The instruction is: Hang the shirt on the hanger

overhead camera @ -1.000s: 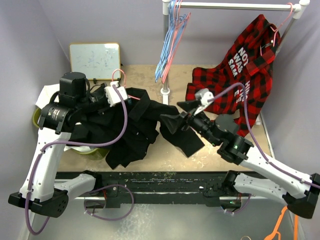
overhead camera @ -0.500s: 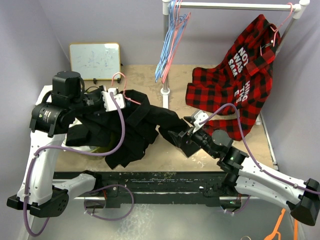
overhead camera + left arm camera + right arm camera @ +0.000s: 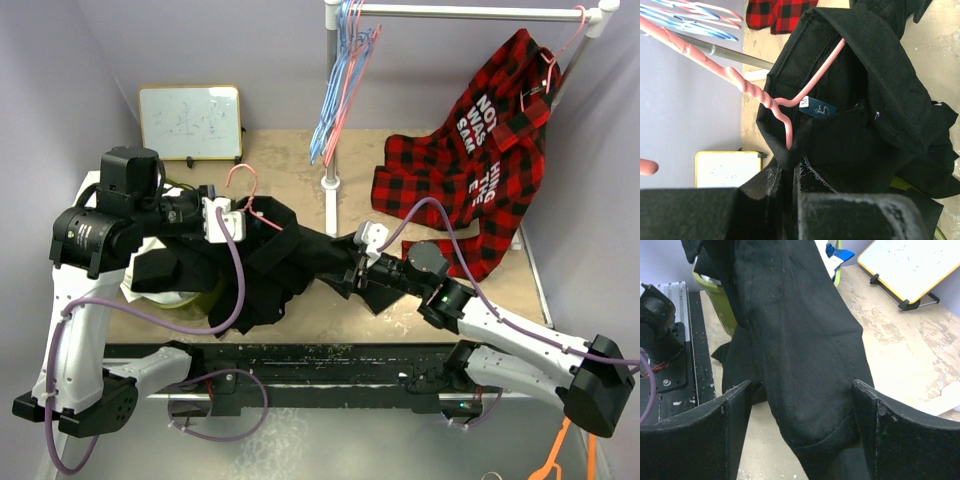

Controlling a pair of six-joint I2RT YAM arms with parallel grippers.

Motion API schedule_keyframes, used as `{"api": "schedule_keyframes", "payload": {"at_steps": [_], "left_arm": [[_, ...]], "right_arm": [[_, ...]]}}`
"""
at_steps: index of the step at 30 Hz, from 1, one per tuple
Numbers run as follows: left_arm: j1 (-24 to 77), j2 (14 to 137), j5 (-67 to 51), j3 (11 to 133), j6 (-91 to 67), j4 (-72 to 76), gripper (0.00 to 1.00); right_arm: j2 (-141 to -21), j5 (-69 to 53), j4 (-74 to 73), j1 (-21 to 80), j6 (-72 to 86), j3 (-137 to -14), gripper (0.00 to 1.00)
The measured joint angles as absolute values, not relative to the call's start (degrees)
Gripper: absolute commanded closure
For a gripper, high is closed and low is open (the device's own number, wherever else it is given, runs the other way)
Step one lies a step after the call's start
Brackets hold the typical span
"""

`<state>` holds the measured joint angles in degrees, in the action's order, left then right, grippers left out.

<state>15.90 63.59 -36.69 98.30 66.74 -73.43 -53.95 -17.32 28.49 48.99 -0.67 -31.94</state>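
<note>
The black shirt (image 3: 270,265) hangs crumpled from my left gripper (image 3: 226,216), and one sleeve stretches right across the table. The left jaws are shut on a fold of the shirt's neck edge (image 3: 785,157), where the pink hanger (image 3: 760,97) runs in under the collar. Its hook (image 3: 241,177) sticks up behind the gripper. My right gripper (image 3: 352,272) is well above the table at the sleeve. It is wide open, with the sleeve (image 3: 800,340) hanging between its fingers (image 3: 735,405); the fingers do not pinch it.
A red-and-black plaid shirt (image 3: 470,150) hangs from the rail at the back right. Blue and pink hangers (image 3: 340,70) hang by the rack post (image 3: 331,150). A whiteboard (image 3: 190,122) stands at the back left. A green bin (image 3: 190,298) sits under the shirt. An orange hanger (image 3: 555,455) lies at the bottom right.
My right gripper has moved left and toward the near edge, and now stands open around the sleeve. My left gripper has shifted slightly toward the near edge, and the hanger's hook now shows more.
</note>
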Motion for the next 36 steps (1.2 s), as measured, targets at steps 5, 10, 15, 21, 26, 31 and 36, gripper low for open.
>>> {"api": "schedule_keyframes", "payload": {"at_steps": [5,10,15,21,26,31,36], "left_arm": [[15.9,63.8,-36.2,99.2,68.8,-74.1,1.00],[15.9,63.8,-34.8,98.8,71.3,-74.4,1.00],[15.9,63.7,-31.9,96.7,73.8,-74.3,1.00],[15.9,63.8,-30.2,96.1,75.9,-74.6,1.00],[15.9,64.1,-32.2,96.3,75.9,-75.1,1.00],[15.9,64.4,-35.3,96.5,75.5,-75.1,1.00],[15.9,64.4,-37.2,96.5,74.7,-75.0,1.00]], "right_arm": [[-53.4,-19.7,31.3,46.3,-0.3,-29.4,0.78],[-50.9,-20.7,30.7,45.1,-0.2,-27.9,0.70],[-50.1,-20.9,25.2,45.0,-1.0,-29.7,0.40],[-47.3,-17.7,19.3,45.0,0.2,-33.6,0.00],[-52.1,-22.7,20.6,44.9,2.3,-41.0,0.00],[-63.2,-28.3,25.6,44.9,4.3,-44.9,0.06],[-69.1,-32.3,27.9,44.9,6.6,-44.9,0.22]]}}
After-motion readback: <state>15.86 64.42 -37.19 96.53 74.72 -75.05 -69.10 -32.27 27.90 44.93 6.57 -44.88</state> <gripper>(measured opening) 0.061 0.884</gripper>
